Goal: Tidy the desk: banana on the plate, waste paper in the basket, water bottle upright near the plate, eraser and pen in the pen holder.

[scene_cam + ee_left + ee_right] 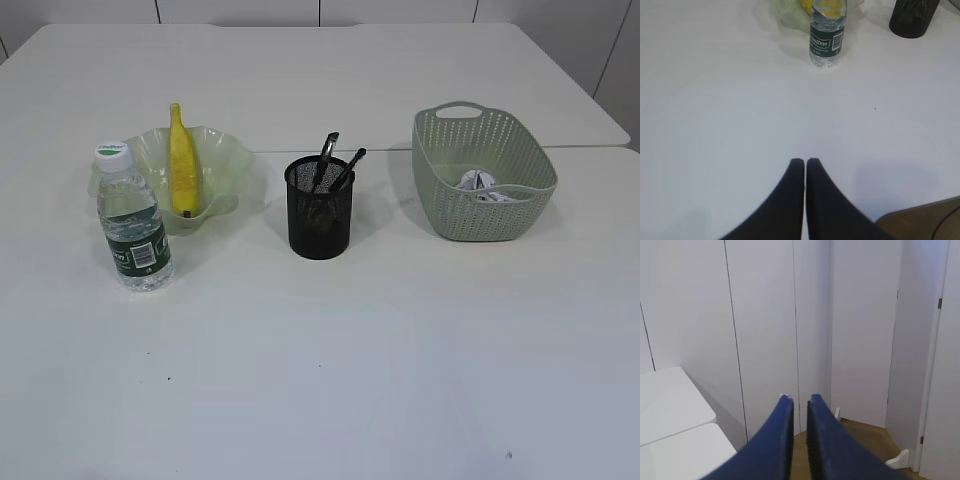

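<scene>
Everything looks placed: curved yellow banana (181,160) in the ruffled pale green plate (228,158), clear water bottle (132,220) upright at frame left. Left end effector (805,161) pinched empty, right end effector (799,398) narrowly parted, empty; best kept clear.

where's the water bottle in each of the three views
Exterior view: the water bottle stands upright at left, just in front of the plate.
Left wrist view: top centre, upright, with the plate behind it.
Right wrist view: not in it; only walls and a desk corner.
Shared landmark: the pen holder, to the bottle's right in both views.
</scene>
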